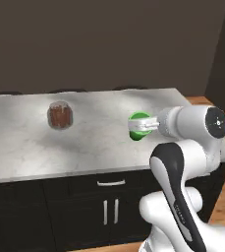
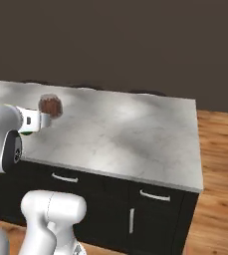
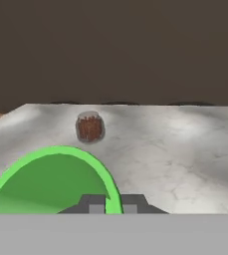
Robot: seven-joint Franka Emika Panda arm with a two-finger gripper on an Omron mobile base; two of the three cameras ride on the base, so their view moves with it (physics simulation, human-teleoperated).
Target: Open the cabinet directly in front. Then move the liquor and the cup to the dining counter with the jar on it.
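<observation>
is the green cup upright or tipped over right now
Upright: the cup shows its open mouth facing up, rim pinched by the shut hand.

I can read no text anywhere — no label, brand, number or sign; the jar (image 1: 60,115) on the dining counter (image 1: 99,147) shows bare brownish glass; the cup (image 3: 51,182) at my fingers is plain green; any small print — perhaps — would be lost in this coarse rendering.

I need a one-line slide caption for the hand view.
Jaws shut on the green cup rim above the marble dining counter, jar ahead.
</observation>
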